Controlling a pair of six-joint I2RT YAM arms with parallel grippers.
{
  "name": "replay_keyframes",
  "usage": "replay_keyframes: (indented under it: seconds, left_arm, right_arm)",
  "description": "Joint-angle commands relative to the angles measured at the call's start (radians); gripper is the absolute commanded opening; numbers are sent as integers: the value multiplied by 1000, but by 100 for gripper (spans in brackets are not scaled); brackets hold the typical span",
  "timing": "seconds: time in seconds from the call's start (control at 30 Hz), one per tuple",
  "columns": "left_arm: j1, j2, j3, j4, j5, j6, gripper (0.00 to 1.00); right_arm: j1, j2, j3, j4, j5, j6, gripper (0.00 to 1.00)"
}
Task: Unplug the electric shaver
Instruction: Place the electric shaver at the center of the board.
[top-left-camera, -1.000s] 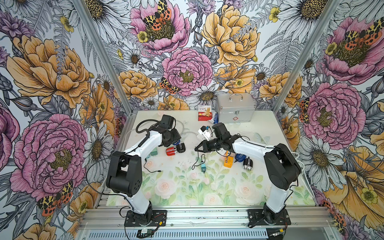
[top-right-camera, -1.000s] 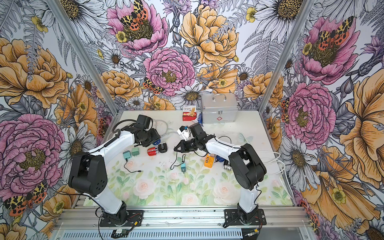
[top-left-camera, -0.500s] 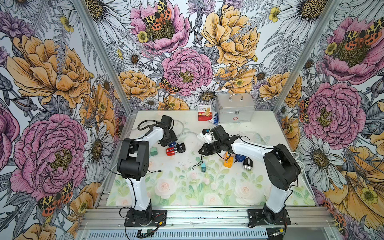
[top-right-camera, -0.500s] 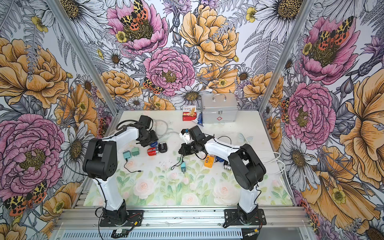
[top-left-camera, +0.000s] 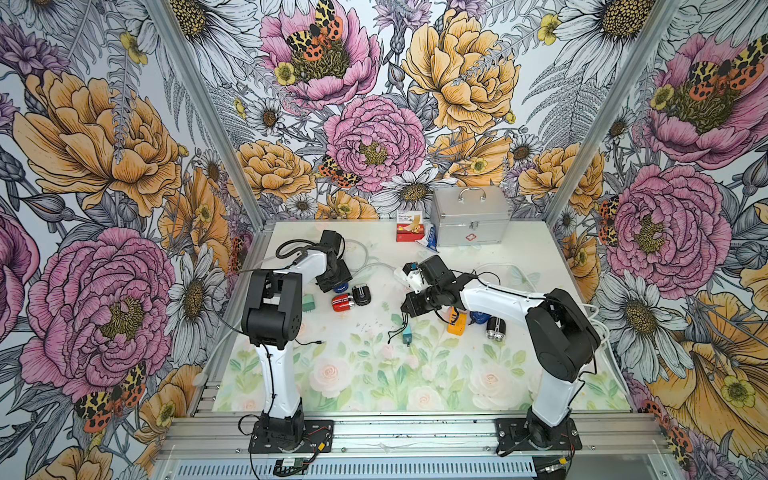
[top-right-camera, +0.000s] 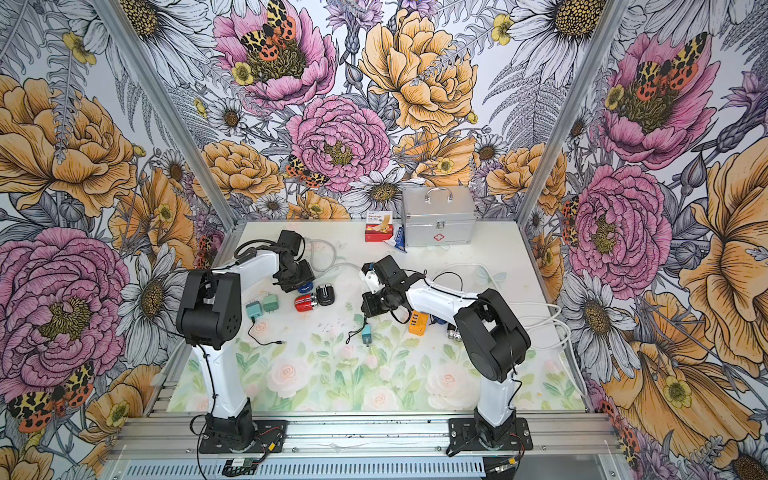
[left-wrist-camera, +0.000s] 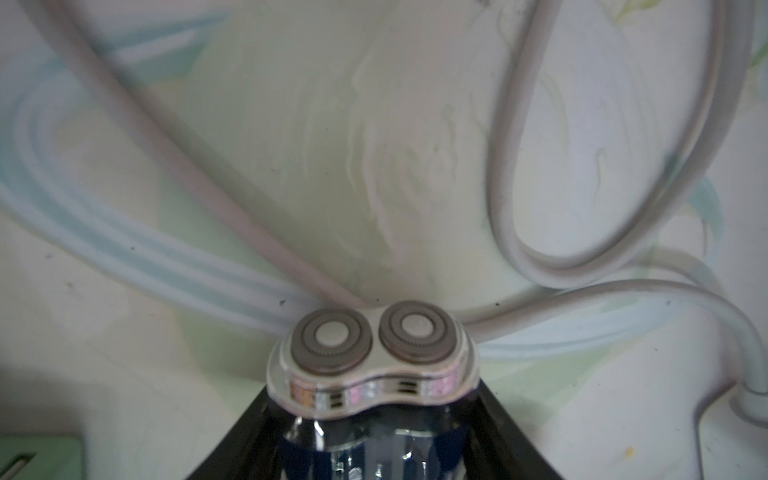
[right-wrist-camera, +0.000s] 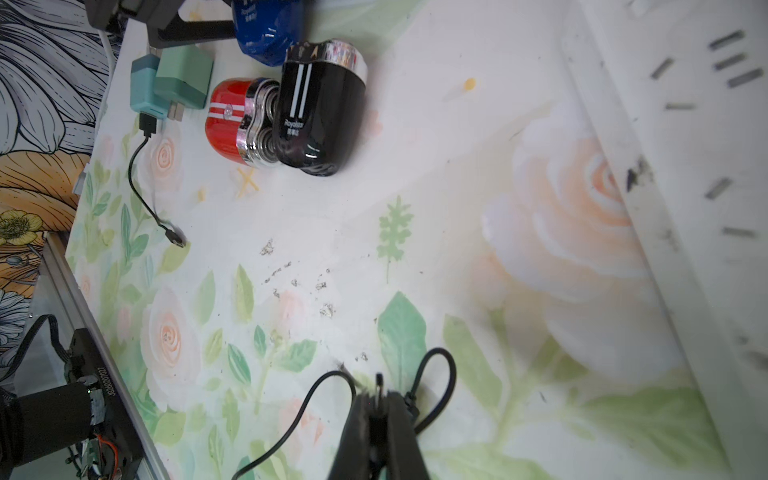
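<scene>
Blue electric shaver (left-wrist-camera: 372, 353): we are clamping it in our left gripper (left-wrist-camera: 374, 432); at its 3 o'clock, our right gripper (right-wrist-camera: 378, 401) is pinching a black cable (right-wrist-camera: 313, 388).

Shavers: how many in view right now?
4 sure. Blue shaver in the left end effector; red shaver and black shaver side by side next to it; dark shaver beside the right arm. A blue object half hidden under that arm may be a fifth.
</scene>
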Motion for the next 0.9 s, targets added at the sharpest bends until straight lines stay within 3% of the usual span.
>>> replay_keyframes:
  seconds: [0.0, 0.37, 0.87]
  left_arm:
    - [-1, 33, 27, 15, 14, 18, 35]
    - [-7, 56, 39, 5, 17, 34, 48]
    - [-35, -65, 7, -2, -42, 32, 82]
  right_arm:
    - [8, -8, 12, -20, 51, -24, 7]
    - [18, -15, 11, -41, 99, -35, 11]
    - [28, -42, 1, -55, 143, -47, 21]
